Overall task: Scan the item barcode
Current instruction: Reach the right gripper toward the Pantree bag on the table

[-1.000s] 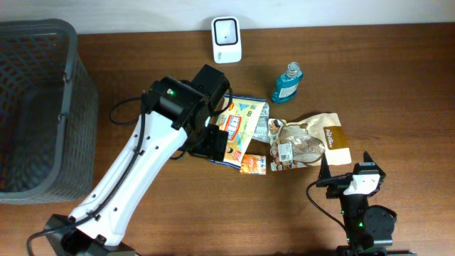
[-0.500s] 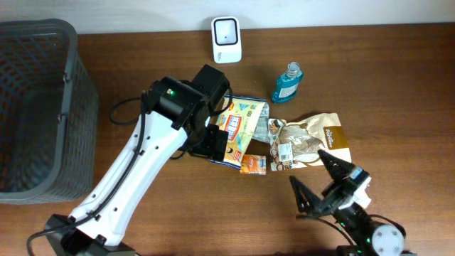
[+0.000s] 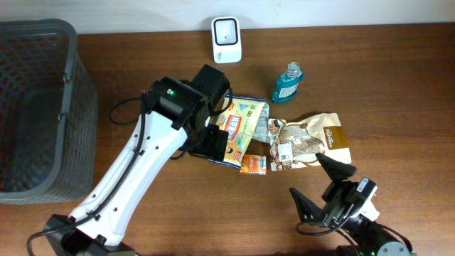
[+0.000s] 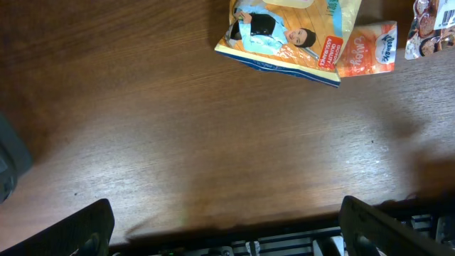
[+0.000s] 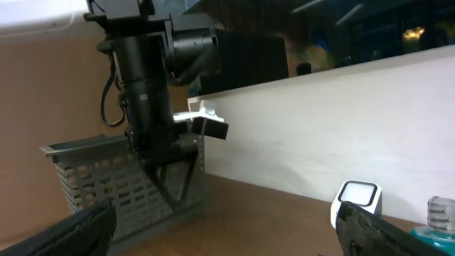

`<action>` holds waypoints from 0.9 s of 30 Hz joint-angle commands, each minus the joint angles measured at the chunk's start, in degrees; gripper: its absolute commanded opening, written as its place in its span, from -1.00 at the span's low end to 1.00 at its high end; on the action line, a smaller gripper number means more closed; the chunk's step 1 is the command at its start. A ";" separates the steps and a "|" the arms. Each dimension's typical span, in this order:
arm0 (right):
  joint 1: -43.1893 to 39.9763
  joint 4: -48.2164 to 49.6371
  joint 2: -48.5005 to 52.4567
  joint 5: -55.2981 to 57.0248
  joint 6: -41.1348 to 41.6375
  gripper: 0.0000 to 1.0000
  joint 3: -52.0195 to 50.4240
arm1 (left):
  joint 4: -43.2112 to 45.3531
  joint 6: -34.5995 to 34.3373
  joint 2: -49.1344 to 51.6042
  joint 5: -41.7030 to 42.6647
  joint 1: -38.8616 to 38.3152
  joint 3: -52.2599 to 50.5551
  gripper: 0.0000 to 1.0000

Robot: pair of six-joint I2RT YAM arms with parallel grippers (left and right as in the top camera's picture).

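at table centre, the left gripper hangs released near the snack bag. at five o'clock, the right gripper gapes empty.

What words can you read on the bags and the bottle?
Nothing reads clearly.
Yellow bag: red strip of print, too blurred.
Orange sachet: white letters, too blurred.
Brown bag: curly name and white label, too small.
Bottle: no readable label.
Scanner: no text seen.
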 commanded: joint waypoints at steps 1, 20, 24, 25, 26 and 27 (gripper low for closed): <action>0.37 0.52 -0.37 0.55 0.90 0.97 0.22 | -0.02 0.09 -1.18 -0.83 0.26 0.35 0.98; 0.22 -0.46 1.40 3.65 -1.86 0.97 4.79 | -0.02 0.07 -1.18 -0.83 0.26 0.35 0.98; 0.22 -9.40 4.26 3.96 -7.93 0.97 10.97 | -0.02 0.07 -1.18 -0.83 0.26 0.35 0.98; 0.22 -12.76 5.53 4.07 -9.62 0.97 13.22 | -0.02 0.07 -1.18 -0.83 0.26 0.35 0.98; 0.22 -15.74 6.99 4.07 -11.30 0.96 15.50 | -0.02 0.09 -1.18 -0.83 0.26 0.35 0.98; 0.22 -17.81 8.26 4.07 -12.35 0.97 17.25 | -0.02 0.09 -1.18 -0.83 0.26 0.35 0.98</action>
